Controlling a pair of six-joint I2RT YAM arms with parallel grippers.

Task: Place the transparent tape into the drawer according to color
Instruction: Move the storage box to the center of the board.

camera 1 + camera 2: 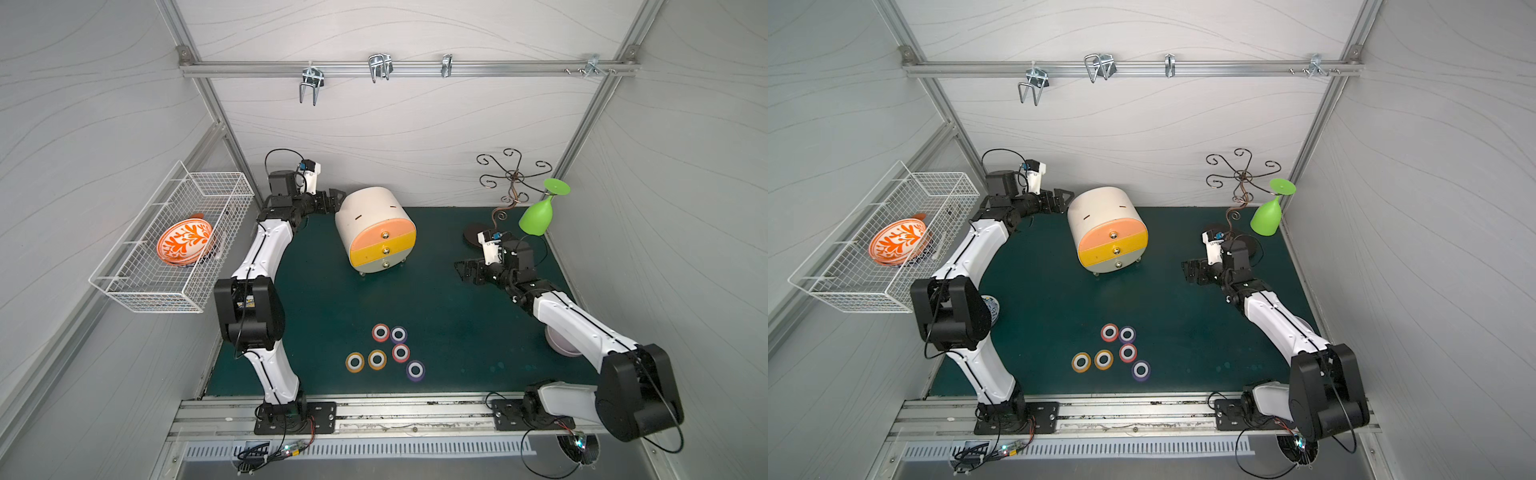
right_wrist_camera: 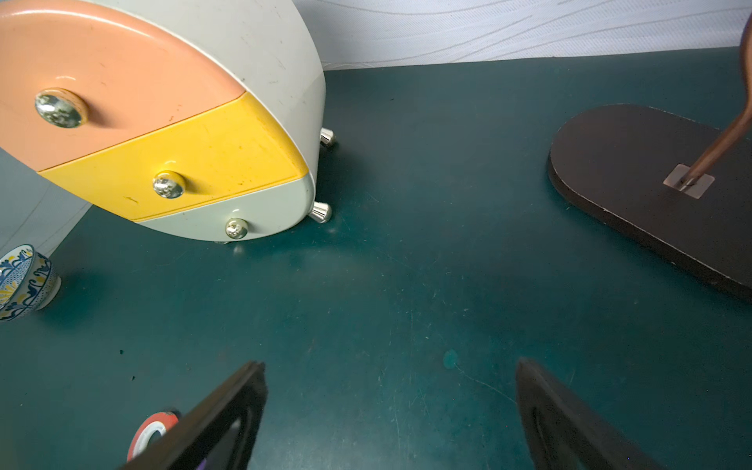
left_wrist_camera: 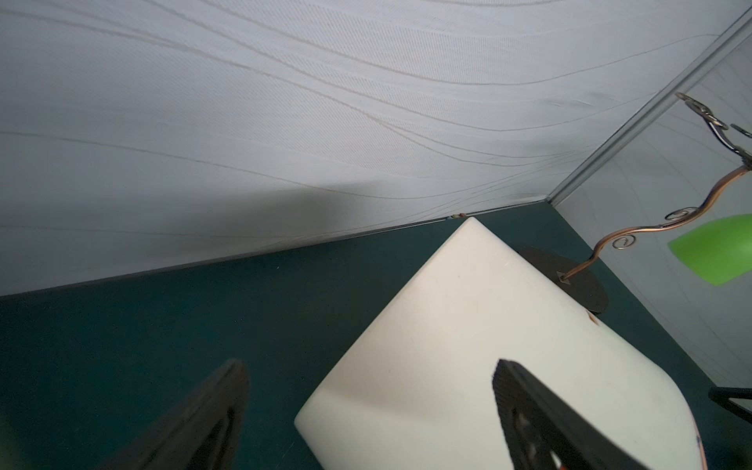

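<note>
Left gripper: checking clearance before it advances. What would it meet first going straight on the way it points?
The left gripper, jaws open, would most likely meet the cream side of the drawer cabinet just ahead; the gap looks small, though depth is unclear.

Lower right of a top view: pale bowl (image 1: 555, 343) mostly hidden under the right arm (image 1: 582, 320). Right wrist view: red tape roll (image 2: 150, 431) half covered by a finger (image 2: 228, 411) of the right gripper (image 2: 390, 366); patterned bowl (image 2: 22, 280) clipped by the frame edge.
</note>
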